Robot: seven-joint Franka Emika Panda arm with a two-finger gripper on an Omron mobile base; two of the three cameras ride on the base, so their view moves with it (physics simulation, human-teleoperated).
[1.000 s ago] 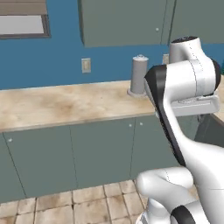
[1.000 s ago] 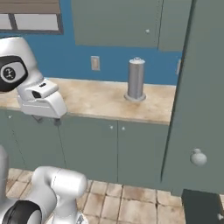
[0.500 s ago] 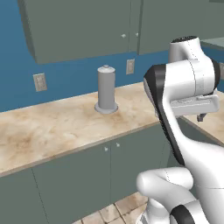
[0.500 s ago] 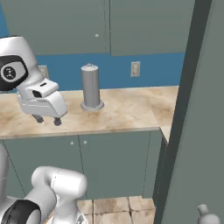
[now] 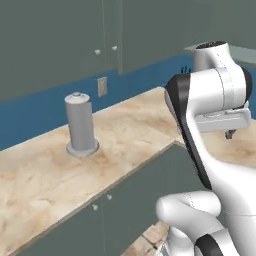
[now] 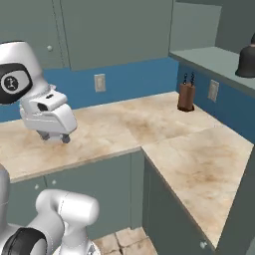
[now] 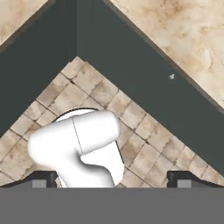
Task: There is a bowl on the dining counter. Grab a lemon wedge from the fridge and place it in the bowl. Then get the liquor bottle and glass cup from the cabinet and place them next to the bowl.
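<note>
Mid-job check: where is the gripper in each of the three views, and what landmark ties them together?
Left base view: the gripper is at the right edge, mid-height, seen against the beige counter top.
Right base view: the gripper is at the left, mid-height, against the same counter top.
Hand view: its tips rise at the bottom corners, wide open, above the floor tiles.
Shared landmark: the counter top's inner corner.

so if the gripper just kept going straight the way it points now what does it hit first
The open, empty gripper points downward. Straight on, it would probably meet the tiled floor in the corner between the grey-green lower cabinets, though the robot's own base sits close to that line; depth is hard to judge.
</note>
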